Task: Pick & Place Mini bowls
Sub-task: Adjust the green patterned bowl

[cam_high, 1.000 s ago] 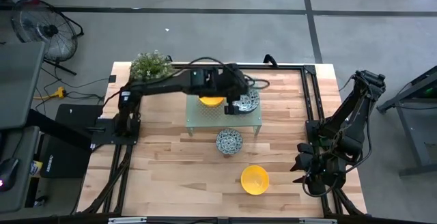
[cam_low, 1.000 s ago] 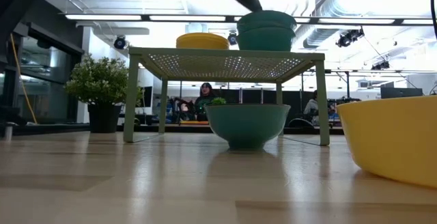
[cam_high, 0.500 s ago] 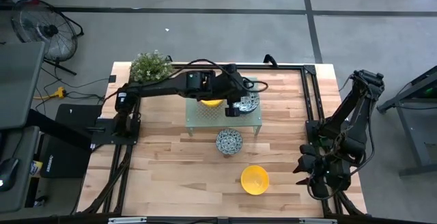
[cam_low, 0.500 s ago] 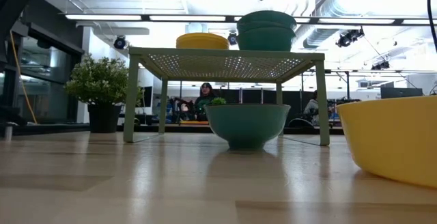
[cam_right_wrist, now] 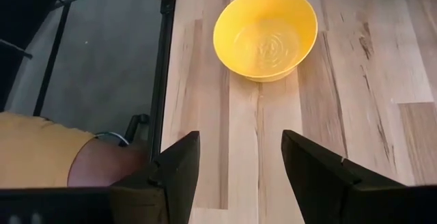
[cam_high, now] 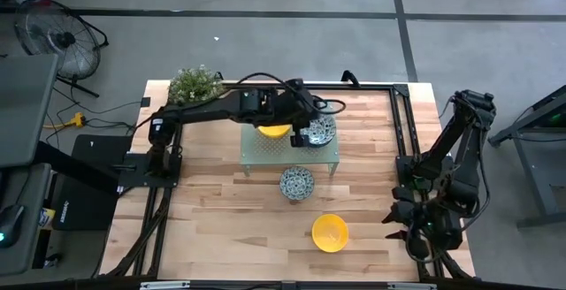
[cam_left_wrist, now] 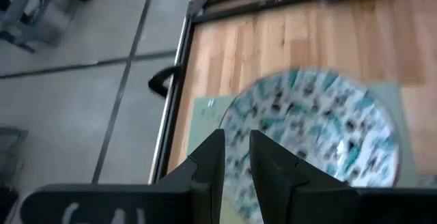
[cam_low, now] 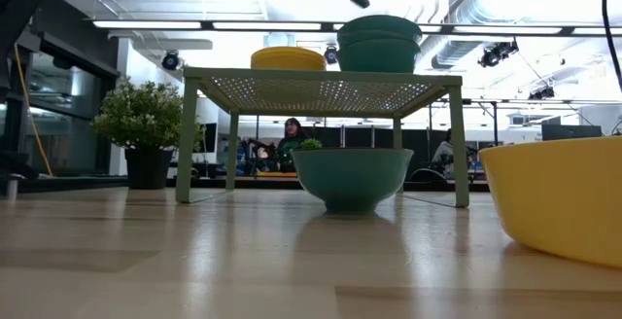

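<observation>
Low view only — person (cam_low: 292, 136) under stand (cam_low: 321, 90).

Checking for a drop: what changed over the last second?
The left gripper rose off the patterned stack on the stand, holding nothing. The right arm drew slightly toward the table's right edge. Every bowl stayed put.

Left end effector (cam_high: 305, 136) now higher above the stacked patterned bowls (cam_high: 320, 132) on the stand (cam_high: 265, 158), drawn slightly back; right end effector (cam_high: 417, 241) shifted nearer the surface's (cam_high: 212, 219) right edge.
</observation>
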